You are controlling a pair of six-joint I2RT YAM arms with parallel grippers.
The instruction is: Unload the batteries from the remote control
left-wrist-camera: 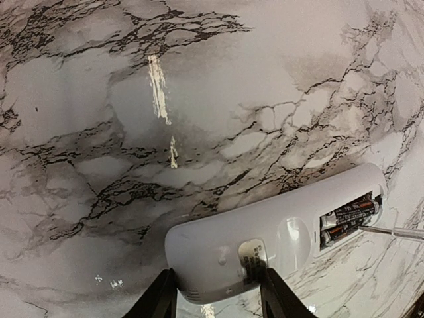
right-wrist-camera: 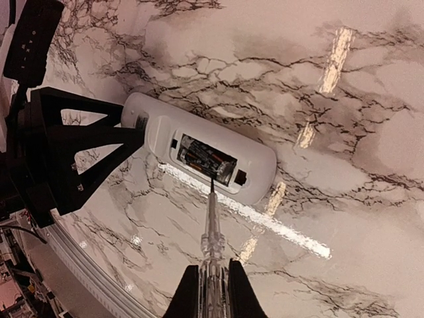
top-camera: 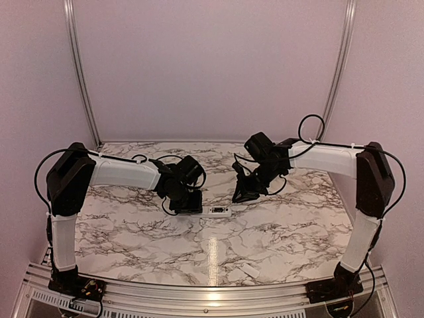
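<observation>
Prying step: clamping the remote control (left-wrist-camera: 265, 232) in the left tool (left-wrist-camera: 218, 295), pinching a screwdriver (right-wrist-camera: 211, 218) in the right tool (right-wrist-camera: 213, 291), with tip at the batteries (right-wrist-camera: 205, 159). Next, lever one out.

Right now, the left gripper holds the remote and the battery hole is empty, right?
No, the hole is not empty. The right wrist view shows both batteries lying in the open compartment of the remote control. The left gripper does hold the remote control.
</observation>
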